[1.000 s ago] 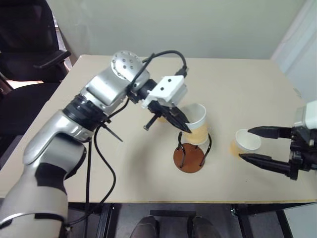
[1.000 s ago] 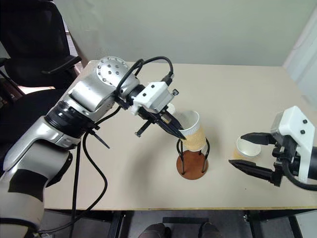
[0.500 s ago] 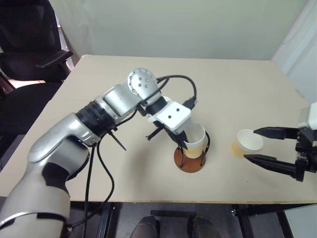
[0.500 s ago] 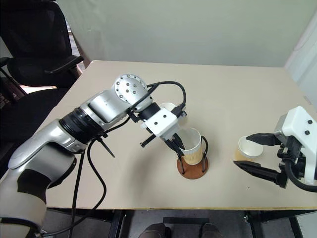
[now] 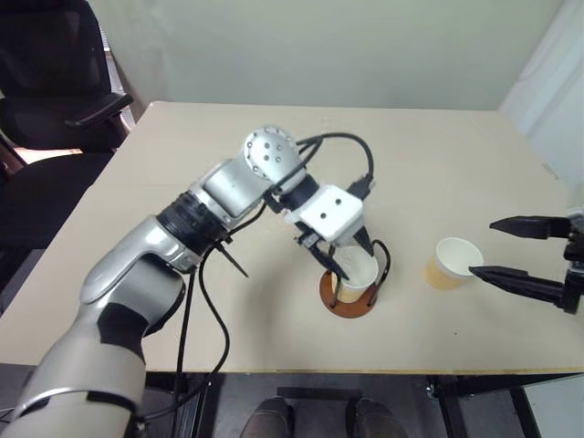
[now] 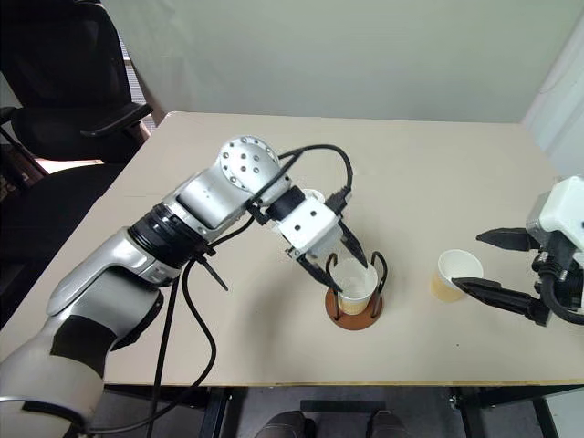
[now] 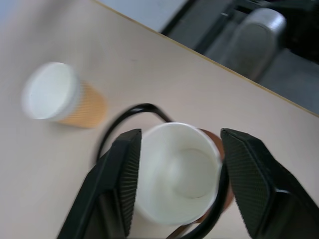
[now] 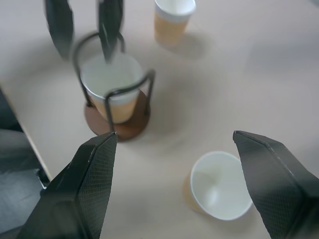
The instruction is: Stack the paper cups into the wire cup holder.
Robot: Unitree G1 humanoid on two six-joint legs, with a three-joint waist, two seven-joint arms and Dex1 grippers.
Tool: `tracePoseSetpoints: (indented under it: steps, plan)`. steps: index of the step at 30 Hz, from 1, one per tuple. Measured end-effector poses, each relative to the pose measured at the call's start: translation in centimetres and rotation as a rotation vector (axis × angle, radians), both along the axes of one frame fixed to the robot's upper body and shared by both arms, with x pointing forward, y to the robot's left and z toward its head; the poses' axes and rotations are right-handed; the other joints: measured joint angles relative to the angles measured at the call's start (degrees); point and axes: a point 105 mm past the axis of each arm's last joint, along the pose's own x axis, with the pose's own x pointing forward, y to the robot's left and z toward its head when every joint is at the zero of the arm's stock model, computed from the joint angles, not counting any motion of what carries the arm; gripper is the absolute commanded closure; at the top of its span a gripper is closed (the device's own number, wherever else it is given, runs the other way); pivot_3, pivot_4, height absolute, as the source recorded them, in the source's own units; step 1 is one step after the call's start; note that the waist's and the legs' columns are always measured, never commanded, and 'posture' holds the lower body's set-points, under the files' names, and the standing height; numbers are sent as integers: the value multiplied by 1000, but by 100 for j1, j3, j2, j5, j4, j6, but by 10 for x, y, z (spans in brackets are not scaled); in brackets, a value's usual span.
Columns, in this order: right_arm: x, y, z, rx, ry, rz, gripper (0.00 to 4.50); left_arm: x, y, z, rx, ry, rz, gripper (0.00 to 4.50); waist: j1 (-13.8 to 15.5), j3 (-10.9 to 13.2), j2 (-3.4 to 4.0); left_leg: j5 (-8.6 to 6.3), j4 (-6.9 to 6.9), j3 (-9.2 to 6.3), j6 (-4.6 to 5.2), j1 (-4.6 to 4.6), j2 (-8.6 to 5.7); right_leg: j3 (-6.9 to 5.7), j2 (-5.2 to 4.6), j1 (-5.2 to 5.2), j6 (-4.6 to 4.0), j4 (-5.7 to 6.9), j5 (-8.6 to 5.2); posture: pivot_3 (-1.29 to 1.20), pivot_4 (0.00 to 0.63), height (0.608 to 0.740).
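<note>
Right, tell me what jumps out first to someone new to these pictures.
The left claw hangs over the wire holder near the table's front edge, its fingers spread either side of a cup sitting in the holder. To the right, the open right claw flanks a second cup standing on the table. A third cup stands behind the holder.

Paper cups (image 6: pixel 453 275): matt, ribbed tan wall, smooth white inside. Wire cup holder (image 6: pixel 355 308): glossy black wire, matt reddish-brown base. Table (image 6: pixel 438 182): smooth matt beige.
</note>
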Motion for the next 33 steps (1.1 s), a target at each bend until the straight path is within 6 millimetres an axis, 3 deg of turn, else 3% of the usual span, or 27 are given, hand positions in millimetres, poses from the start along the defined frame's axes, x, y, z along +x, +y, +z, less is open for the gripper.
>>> tracePoseSetpoints:
  steps: [4, 8, 14, 17, 23, 28, 33]
  plan:
    - [11, -7, -19, -102, 53, -24, 633, 8, 7, 20, -88, 29, 74, 1770, 3, -1, 2, 0, 1, 2, 0, 0, 0, 0, -1, 0, 2, -1, 1, 0, 150, 740]
    - [25, -16, -43, -212, 101, -17, 633, 22, 28, 34, -184, 83, 224, 1770, -9, -2, 5, 1, 1, 1, -1, 3, 1, 1, 0, -1, 5, 0, 3, 0, 150, 740]
    - [46, -18, -66, -283, 114, 30, 633, 32, 68, 8, -217, 184, 465, 1770, -34, -4, 10, 6, 3, -1, -3, 4, 2, 1, 5, -3, 7, 0, 4, 0, 150, 740]
    - [54, -16, -71, -285, 102, 47, 633, 28, 74, 10, -230, 182, 502, 1770, 0, -4, 10, 10, 5, -2, 2, 2, -1, 1, 1, 0, 11, -2, 6, 0, 150, 740]
    - [58, -6, -101, -314, 156, 128, 2685, 25, 89, 5, -233, 185, 597, 1736, -2, -4, 10, 15, 6, -1, 7, 9, -2, 1, -2, 6, 9, 1, 8, 0, 150, 740]
    - [59, -5, -104, -339, 153, 149, 4455, 23, 87, 5, -222, 175, 600, 1736, -17, -5, 10, 16, 5, 2, 6, 13, -1, 2, -3, 8, 6, 2, 10, 0, 150, 740]
    - [60, -5, -102, -354, 144, 154, 4482, 24, 89, 3, -227, 179, 610, 1736, -23, -4, 10, 16, 4, 0, 5, 15, -1, 2, -3, 10, 5, 3, 11, 0, 150, 740]
